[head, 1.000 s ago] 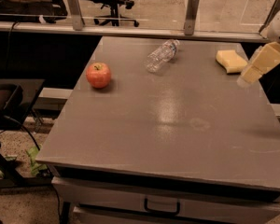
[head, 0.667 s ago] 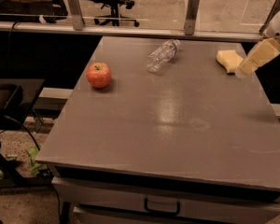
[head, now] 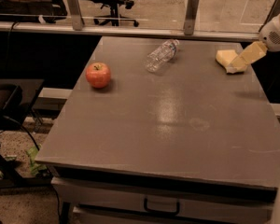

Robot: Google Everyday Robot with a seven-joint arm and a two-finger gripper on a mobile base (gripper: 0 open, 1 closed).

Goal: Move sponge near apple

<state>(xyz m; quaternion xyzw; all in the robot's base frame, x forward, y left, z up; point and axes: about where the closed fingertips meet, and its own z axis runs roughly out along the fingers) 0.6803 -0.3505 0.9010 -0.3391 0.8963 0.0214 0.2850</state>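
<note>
Pincer [head: 239,66], grip state impossible to tell, sits at the two-o'clock sponge [head: 225,57]; centre squarely on it before carrying it toward the ten-o'clock apple [head: 98,74].

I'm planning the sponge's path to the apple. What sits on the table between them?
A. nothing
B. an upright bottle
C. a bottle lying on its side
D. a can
C: the clear bottle lies on its side between the apple at the left and the sponge at the far right, where the gripper is.
</note>
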